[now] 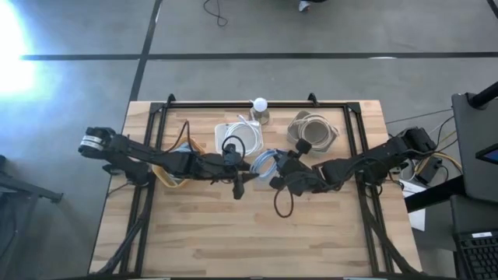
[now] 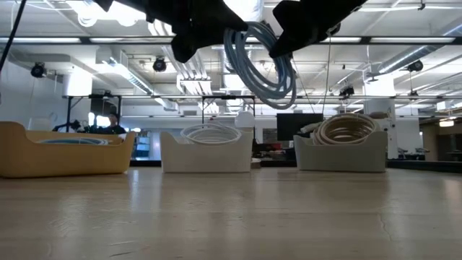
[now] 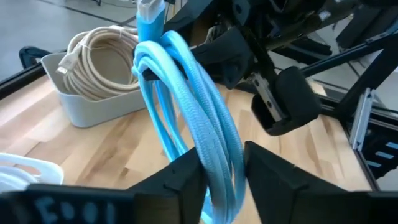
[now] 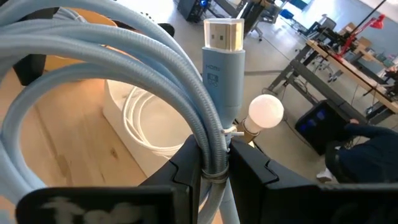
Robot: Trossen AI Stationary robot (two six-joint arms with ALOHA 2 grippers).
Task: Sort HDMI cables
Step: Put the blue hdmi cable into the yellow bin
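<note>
Blue coil [image 1: 264,162] hangs above the table [image 1: 311,241], pinched by my right pincer, with my left pincer [image 1: 238,173] closing on it; orange bin [image 1: 173,173] lies at 9 o'clock, nearer my left arm.

Both dark six-joint arms are stretched inward from the table's sides and are met near its middle, raised clear of the tabletop. The left gripper [image 1: 247,166] is held at the end of a long, nearly level arm, and its two dark fingers [image 3: 180,177] are closing on the coiled light blue HDMI cable [image 3: 199,118]. The right gripper [image 1: 277,162] is brought close beside it, its fingers [image 4: 186,163] pinched on the same coil just below the plug.
</note>
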